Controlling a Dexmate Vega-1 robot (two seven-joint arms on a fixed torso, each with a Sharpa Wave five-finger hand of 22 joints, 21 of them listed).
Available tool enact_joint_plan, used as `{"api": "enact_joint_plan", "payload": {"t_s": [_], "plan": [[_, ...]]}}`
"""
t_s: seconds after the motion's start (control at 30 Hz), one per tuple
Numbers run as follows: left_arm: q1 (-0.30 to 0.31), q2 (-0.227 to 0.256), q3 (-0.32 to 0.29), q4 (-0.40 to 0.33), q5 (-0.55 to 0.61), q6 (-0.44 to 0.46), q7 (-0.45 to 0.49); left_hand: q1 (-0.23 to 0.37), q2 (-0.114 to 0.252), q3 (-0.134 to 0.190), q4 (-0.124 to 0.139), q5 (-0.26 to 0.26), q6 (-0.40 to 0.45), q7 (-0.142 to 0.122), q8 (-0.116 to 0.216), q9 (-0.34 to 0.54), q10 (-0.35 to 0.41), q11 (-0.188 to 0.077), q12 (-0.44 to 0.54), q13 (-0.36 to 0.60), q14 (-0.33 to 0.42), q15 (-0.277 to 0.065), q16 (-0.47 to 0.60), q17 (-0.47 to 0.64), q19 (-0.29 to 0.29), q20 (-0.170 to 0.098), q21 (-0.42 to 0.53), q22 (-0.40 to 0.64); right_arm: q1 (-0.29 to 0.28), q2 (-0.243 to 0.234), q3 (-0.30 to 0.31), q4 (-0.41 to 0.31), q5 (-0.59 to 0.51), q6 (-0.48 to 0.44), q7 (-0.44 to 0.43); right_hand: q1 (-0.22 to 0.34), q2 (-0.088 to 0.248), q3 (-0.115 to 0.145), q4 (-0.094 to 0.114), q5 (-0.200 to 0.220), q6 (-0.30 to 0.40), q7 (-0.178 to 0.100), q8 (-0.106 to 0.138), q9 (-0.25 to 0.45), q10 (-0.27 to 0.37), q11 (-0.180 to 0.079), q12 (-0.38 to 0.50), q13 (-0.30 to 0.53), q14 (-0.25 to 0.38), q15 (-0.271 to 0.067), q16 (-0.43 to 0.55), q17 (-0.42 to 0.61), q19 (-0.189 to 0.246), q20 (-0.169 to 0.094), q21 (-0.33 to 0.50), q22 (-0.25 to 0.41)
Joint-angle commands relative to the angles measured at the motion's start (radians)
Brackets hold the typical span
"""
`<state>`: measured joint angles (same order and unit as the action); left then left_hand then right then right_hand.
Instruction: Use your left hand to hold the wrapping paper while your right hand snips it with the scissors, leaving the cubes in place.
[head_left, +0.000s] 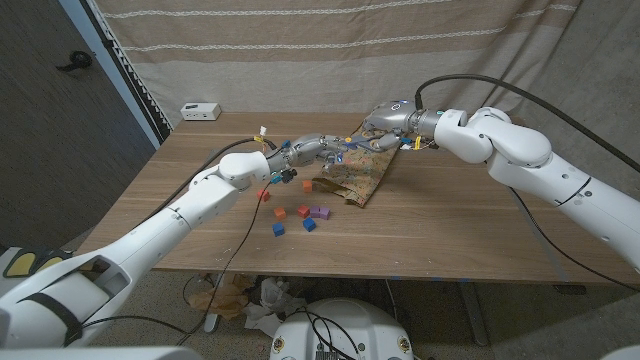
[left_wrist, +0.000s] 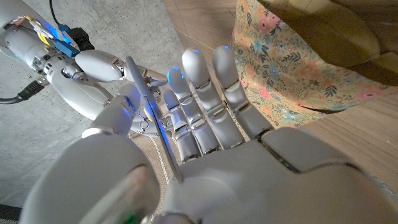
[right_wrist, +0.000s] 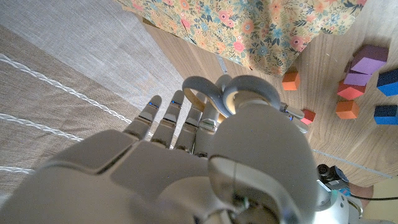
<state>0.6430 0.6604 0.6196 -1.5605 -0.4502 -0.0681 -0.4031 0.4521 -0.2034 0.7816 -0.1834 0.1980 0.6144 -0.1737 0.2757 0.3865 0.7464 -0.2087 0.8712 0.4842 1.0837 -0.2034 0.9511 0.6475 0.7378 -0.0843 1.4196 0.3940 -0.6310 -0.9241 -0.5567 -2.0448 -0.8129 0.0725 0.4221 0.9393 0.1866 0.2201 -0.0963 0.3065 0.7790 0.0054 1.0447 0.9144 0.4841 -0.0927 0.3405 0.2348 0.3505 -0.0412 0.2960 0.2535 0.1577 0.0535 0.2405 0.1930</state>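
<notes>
The left hand (head_left: 310, 149) extends its fingers at the scissors' blades, well above the table; actual grip cannot be confirmed. Cubes (head_left: 300, 212) lie nearer the robot. The right hand (head_left: 385, 122) holds scissors (right_wrist: 214, 99).

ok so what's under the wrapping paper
The wrapping paper lies crumpled on the wooden table; bare wood shows around it. What sits beneath its folds is covered. The cubes lie beside it, not under.
</notes>
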Motion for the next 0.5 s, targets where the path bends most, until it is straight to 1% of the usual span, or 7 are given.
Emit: {"api": "enact_joint_plan", "payload": {"t_s": [0.03, 0.1, 0.23, 0.3, 0.33, 0.4, 0.5], "plan": [[0.001, 0.028, 0.006, -0.010, 0.051, -0.025, -0.007, -0.092, -0.001, -0.041, -0.001, 0.025, -0.116, -0.015, -0.058, -0.037, -0.186, 0.020, -0.194, -0.078, -0.181, -0.010, -0.196, -0.152, -0.227, -0.025, -0.108, -0.079, 0.007, 0.000, 0.004, 0.008, 0.004, -0.014, -0.011, 0.006, 0.005, 0.065, 0.058, -0.004, 0.047, 0.033, 0.010, 0.000, 0.005, 0.005, 0.003, 0.001, 0.011, -0.119, 0.005, 0.002, 0.007, 0.001, 0.005, 0.003], [0.017, 0.031, -0.005, -0.024, 0.042, -0.017, 0.014, -0.110, -0.002, -0.056, -0.001, 0.031, -0.148, -0.021, -0.064, -0.049, -0.239, 0.027, -0.249, -0.098, -0.267, -0.009, -0.263, -0.188, -0.269, 0.004, -0.136, -0.109, 0.009, 0.000, 0.003, 0.010, 0.005, -0.017, -0.008, 0.005, 0.005, 0.066, 0.057, -0.004, 0.046, 0.033, 0.010, -0.001, 0.005, 0.005, 0.002, 0.001, 0.011, -0.120, 0.005, 0.002, 0.007, 0.000, 0.005, 0.003], [0.041, 0.036, -0.024, -0.036, 0.022, -0.018, 0.033, -0.129, 0.001, -0.080, 0.000, 0.041, -0.173, -0.016, -0.062, -0.067, -0.292, 0.041, -0.312, -0.123, -0.412, 0.008, -0.372, -0.244, -0.386, 0.067, -0.219, -0.174, 0.008, -0.001, 0.005, 0.011, 0.006, -0.024, -0.011, 0.005, 0.005, 0.067, 0.057, -0.005, 0.044, 0.034, 0.011, -0.001, 0.005, 0.005, 0.002, 0.001, 0.013, -0.122, 0.006, 0.002, 0.008, -0.001, 0.005, 0.003], [0.069, 0.023, -0.043, -0.034, 0.004, -0.049, 0.064, -0.132, 0.003, -0.089, 0.000, 0.043, -0.186, -0.018, -0.062, -0.073, -0.320, 0.039, -0.336, -0.134, -0.471, 0.019, -0.420, -0.274, -0.424, 0.082, -0.253, -0.194, 0.005, -0.002, 0.009, 0.013, 0.010, -0.028, -0.019, 0.004, 0.004, 0.068, 0.056, -0.006, 0.046, 0.032, 0.010, -0.007, 0.005, 0.004, 0.002, 0.001, 0.014, -0.122, 0.007, 0.002, 0.016, -0.004, 0.008, 0.003], [0.090, 0.006, -0.057, -0.025, -0.020, -0.076, 0.083, -0.132, 0.003, -0.090, 0.000, 0.043, -0.182, -0.018, -0.059, -0.075, -0.320, 0.040, -0.340, -0.137, -0.484, 0.017, -0.430, -0.281, -0.436, 0.085, -0.263, -0.198, 0.003, -0.002, 0.012, 0.015, 0.013, -0.031, -0.024, 0.004, 0.004, 0.068, 0.056, -0.007, 0.045, 0.033, 0.010, -0.009, 0.006, 0.004, 0.002, 0.001, 0.016, -0.123, 0.007, 0.002, 0.019, -0.005, 0.009, 0.003], [0.101, -0.018, -0.072, 0.010, -0.080, -0.111, 0.049, -0.130, 0.012, -0.091, 0.004, 0.043, -0.134, -0.016, -0.037, -0.077, -0.298, 0.032, -0.342, -0.145, -0.480, 0.007, -0.446, -0.303, -0.452, 0.080, -0.284, -0.207, 0.000, -0.004, 0.019, 0.016, 0.021, -0.040, -0.029, 0.004, 0.002, 0.069, 0.054, -0.008, 0.046, 0.034, 0.012, -0.012, 0.008, 0.004, 0.002, 0.001, 0.021, -0.123, 0.010, 0.002, 0.025, -0.007, 0.012, 0.004], [0.121, -0.027, -0.089, 0.013, -0.096, -0.137, 0.069, -0.129, 0.018, -0.091, 0.010, 0.044, -0.128, -0.022, -0.033, -0.080, -0.294, 0.029, -0.358, -0.156, -0.532, 0.011, -0.484, -0.326, -0.531, 0.088, -0.332, -0.213, -0.010, -0.008, 0.040, 0.017, 0.065, -0.059, -0.026, 0.004, 0.001, 0.070, 0.053, -0.011, 0.048, 0.036, 0.013, -0.020, 0.018, 0.004, 0.005, 0.002, 0.027, -0.127, 0.013, 0.002, 0.032, -0.010, 0.014, 0.004]]}}
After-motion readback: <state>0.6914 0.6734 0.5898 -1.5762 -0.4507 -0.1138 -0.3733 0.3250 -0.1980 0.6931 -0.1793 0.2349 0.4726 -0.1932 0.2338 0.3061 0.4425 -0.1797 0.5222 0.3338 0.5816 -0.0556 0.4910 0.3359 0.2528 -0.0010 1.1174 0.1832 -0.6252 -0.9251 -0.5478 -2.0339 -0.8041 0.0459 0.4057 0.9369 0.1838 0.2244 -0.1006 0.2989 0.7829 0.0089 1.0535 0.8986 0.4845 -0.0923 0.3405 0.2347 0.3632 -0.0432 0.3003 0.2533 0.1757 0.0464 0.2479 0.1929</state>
